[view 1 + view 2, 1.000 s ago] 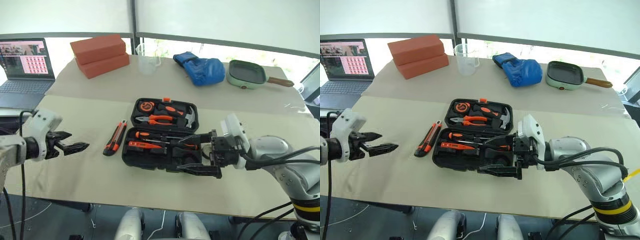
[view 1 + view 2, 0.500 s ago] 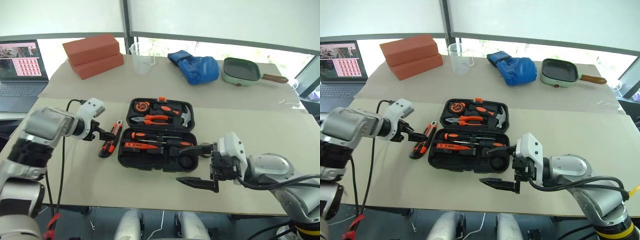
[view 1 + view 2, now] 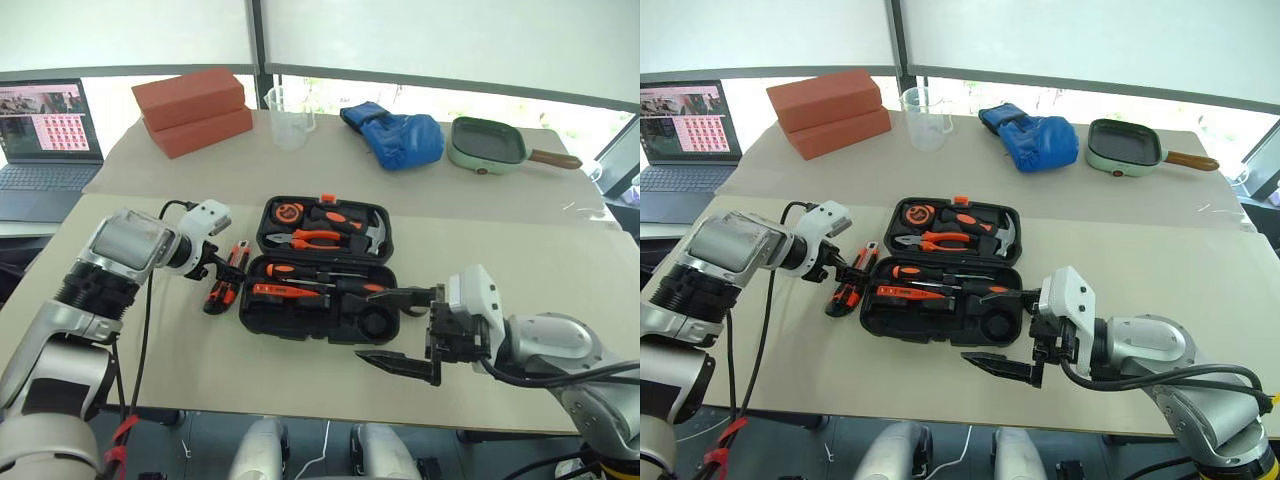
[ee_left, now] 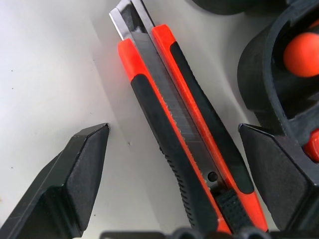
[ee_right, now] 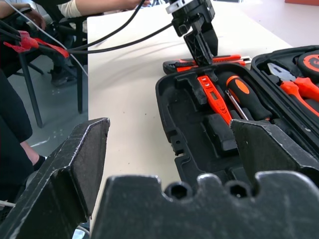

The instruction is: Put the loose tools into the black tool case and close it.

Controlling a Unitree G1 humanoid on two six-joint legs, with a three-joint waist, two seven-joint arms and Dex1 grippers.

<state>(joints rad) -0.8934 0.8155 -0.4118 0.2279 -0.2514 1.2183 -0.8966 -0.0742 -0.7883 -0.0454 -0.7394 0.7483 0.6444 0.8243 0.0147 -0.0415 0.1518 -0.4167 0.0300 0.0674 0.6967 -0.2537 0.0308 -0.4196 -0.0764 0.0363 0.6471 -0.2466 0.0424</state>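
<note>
Orange and black, the utility knife (image 4: 187,144) is lying flat on the beige table (image 3: 520,250), just beside the left edge of the black tool case (image 3: 322,272), lengthwise along that edge, and not touching it as far as the head views are showing. Over the knife, the left gripper (image 3: 226,273) is hanging with its two black fingers (image 4: 75,179) spread wide, one on each side of the handle, clear of it; nothing is being held. In the left wrist view the knife's silver blade tip is pointing away from the wrist.

The case is lying open on the table, lid half on the far side and base half nearer the robot. In the lid, pliers (image 3: 312,239), a hammer (image 3: 372,232) and a tape measure (image 3: 291,212) are sitting in their slots. In the base, two screwdrivers (image 3: 300,271) and the slim orange tester pen (image 3: 288,291) are lying side by side, with a round dark recess (image 3: 379,325) at the right end; whether a tape roll is in it I cannot tell.

At the case's near right corner, the right gripper (image 3: 397,328) is hovering with fingers parted wide and empty, pointing across toward the left.

Beyond the case, red bricks (image 3: 192,110), a clear cup (image 3: 287,116), a blue glove (image 3: 395,134) and a green pan (image 3: 490,146) are lining the table's far side.
</note>
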